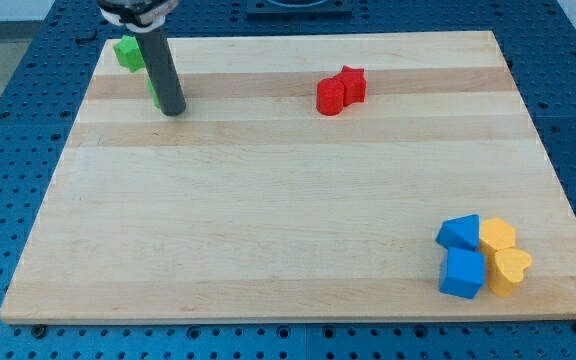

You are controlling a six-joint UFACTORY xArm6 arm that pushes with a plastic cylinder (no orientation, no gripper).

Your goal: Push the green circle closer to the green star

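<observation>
Camera view: my tip [173, 111] hides green circle [153, 92] beside green star [127, 52].

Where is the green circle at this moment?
The green circle is near the view's top-left corner of the board, mostly hidden behind my tip, with the green star just above and left of it.

red blocks [341, 91] touching, top centre | blue blocks [462, 255] and yellow blocks [503, 257] clustered bottom right | wooden board [268, 230]

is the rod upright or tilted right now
Nearly upright: the rod leans slightly, my tip on the board at the view's top left, hiding most of a green block below the green star.
</observation>
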